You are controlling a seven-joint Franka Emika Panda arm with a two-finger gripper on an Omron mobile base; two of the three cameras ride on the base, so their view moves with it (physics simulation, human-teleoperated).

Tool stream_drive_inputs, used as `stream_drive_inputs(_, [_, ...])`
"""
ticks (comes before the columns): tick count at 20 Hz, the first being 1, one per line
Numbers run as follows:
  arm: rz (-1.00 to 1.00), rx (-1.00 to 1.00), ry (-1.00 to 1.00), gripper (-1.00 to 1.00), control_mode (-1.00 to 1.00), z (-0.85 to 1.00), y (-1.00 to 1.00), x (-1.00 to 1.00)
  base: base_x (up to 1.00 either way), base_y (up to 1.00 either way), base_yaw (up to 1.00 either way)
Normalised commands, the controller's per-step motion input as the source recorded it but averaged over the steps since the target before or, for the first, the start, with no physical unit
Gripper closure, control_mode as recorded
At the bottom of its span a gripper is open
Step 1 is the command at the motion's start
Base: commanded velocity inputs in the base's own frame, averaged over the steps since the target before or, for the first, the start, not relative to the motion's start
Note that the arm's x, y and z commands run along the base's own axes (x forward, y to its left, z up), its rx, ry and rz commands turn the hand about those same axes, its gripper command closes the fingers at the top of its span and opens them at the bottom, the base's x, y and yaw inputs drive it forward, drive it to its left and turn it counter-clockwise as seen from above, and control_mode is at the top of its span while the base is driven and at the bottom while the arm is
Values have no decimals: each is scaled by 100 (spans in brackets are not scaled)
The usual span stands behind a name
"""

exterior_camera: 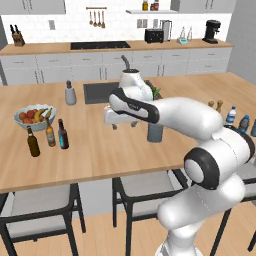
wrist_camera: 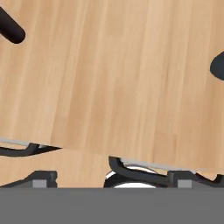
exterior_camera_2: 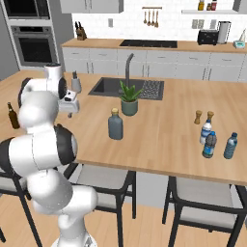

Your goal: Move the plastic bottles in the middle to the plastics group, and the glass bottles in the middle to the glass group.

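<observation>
Grey-blue flask [exterior_camera: 155, 133] – lower half visible, top behind arm.

This is a home kitchen, rendered. A long wooden tabletop [exterior_camera_2: 159, 140] forms an island with a dark sink [exterior_camera_2: 126, 88] and curved tap set into it, and stools tucked beneath its near edge. Beyond the sink, pale grey drawer cabinets [exterior_camera: 125, 64] line the far wall under a second counter carrying a black hob [exterior_camera: 100, 45], a toaster [exterior_camera: 154, 35], a coffee machine [exterior_camera: 212, 31] and a knife block [exterior_camera: 18, 37]. Utensils hang on the white tiled wall above the hob. A built-in oven [exterior_camera_2: 33, 46] stands left of that counter. A fruit bowl [exterior_camera: 34, 117] sits left of the sink.
</observation>
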Motion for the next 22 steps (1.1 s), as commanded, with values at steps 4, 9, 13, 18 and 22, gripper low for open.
stream_drive_inputs(4, [0, 15, -28, -100, -100, 1, -60, -3, 0, 0, 0])
stream_drive_inputs(9, [0, 19, -34, -100, -100, 0, -89, -34, 0, 0, 0])
stream_drive_inputs(13, [0, 8, -35, -100, -100, 0, -48, -27, 0, 0, 0])
stream_drive_inputs(18, [0, -5, -16, -100, -100, 24, -26, 1, 0, 0, 0])
stream_drive_inputs(22, [0, -13, 0, -100, -100, 58, -32, 29, 0, 0, 0])
